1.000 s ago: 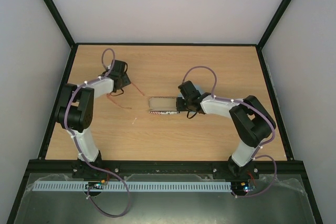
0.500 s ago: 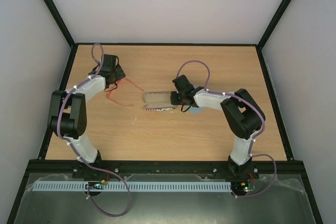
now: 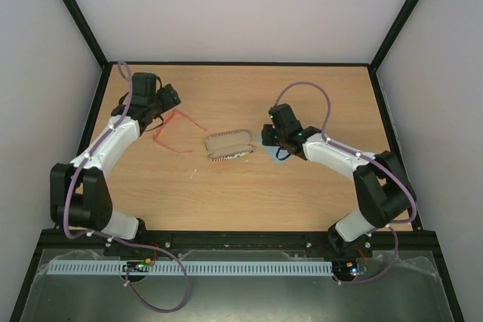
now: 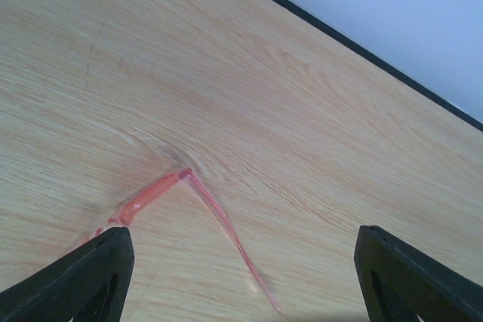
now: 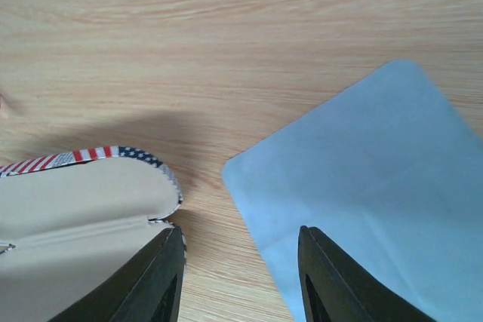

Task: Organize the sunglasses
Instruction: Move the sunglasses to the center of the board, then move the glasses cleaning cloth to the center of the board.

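The sunglasses, slim with a translucent red-orange frame, lie on the wooden table at the left with their thin temple arms spread. My left gripper hovers just beyond them, open and holding nothing. In the left wrist view a corner of the sunglasses and one temple arm lie on the wood between and ahead of the open left gripper. My right gripper is open at mid-table. In the right wrist view the right gripper stands empty over the case's end and the cloth.
An open flag-printed case lies at mid-table with its beige lining up; its end sits beside my right gripper's left finger. A light blue cloth lies just right of the case, under the right gripper's other finger.
My right gripper has opened, let go of the case's end and drawn back to the right, uncovering the cloth. My left arm has swung left and its jaws have widened.
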You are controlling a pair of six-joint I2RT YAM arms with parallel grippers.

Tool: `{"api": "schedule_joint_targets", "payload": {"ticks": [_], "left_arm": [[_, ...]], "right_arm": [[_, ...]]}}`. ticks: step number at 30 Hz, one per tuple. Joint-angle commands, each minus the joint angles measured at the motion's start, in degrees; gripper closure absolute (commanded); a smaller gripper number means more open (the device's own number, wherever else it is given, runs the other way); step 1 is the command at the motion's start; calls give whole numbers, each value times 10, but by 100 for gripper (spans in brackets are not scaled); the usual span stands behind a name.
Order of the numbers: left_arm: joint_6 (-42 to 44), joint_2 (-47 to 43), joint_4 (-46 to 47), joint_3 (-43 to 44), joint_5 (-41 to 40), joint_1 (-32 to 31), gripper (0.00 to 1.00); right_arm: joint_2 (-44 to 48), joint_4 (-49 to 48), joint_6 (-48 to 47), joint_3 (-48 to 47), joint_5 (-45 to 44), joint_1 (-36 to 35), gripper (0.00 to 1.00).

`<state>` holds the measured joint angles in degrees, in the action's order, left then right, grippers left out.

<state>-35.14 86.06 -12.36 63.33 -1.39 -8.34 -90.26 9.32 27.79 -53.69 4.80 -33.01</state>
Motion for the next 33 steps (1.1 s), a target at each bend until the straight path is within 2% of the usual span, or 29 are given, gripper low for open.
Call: {"api": "schedule_joint_targets", "payload": {"ticks": [1, 4, 5, 6, 10, 16, 24, 33], "left_arm": [[0, -57, -37, -22, 47, -12, 15], [2, -94, -54, -40, 64, -27, 9], [4, -107, -59, -47, 68, -34, 2], [3, -124, -66, -53, 74, -40, 1], [-1, -179, -87, -78, 87, -70, 1], [-1, -247, -116, -112, 80, -88, 1], [2, -279, -123, -140, 79, -88, 1], [-2, -308, -129, -158, 80, -89, 0]], "right_arm": [[22, 44, 12, 34, -38, 14, 61], [11, 47, 20, 52, -45, 15, 76], [6, 47, 24, 56, -46, 15, 78], [2, 48, 28, 58, -48, 15, 81], [-16, 49, 38, 62, -59, 15, 86], [-42, 45, 46, 68, -52, 14, 89], [-32, 25, 68, 117, -41, 5, 91], [38, 28, 139, 199, -54, -73, 91]]}}
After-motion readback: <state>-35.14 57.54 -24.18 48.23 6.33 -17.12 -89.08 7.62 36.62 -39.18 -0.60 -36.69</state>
